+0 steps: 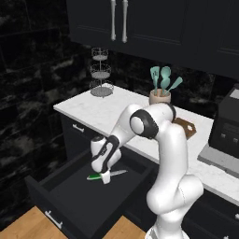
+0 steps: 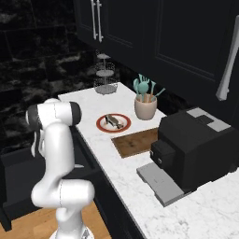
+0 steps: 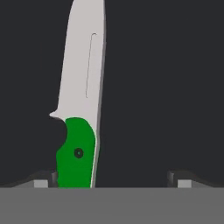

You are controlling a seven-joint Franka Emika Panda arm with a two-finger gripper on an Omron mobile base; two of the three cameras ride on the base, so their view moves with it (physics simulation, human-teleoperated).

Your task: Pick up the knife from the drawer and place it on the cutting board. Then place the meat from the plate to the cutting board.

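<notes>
Knife (image 3: 81, 109), flat on drawer (image 1: 74, 196) floor: light, rigid, slick steel blade; my gripper (image 3: 111, 177), fingers spread wide, should pinch the green handle.

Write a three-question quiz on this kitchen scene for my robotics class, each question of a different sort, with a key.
1. True or false: the knife lies on the cutting board.
2. Where does the meat sit? A) on the plate B) in the drawer C) in the utensil crock
3. What colour is the knife's handle?

Key:
1. False; it lies in the open drawer, under the gripper.
2. A
3. Green.
</notes>
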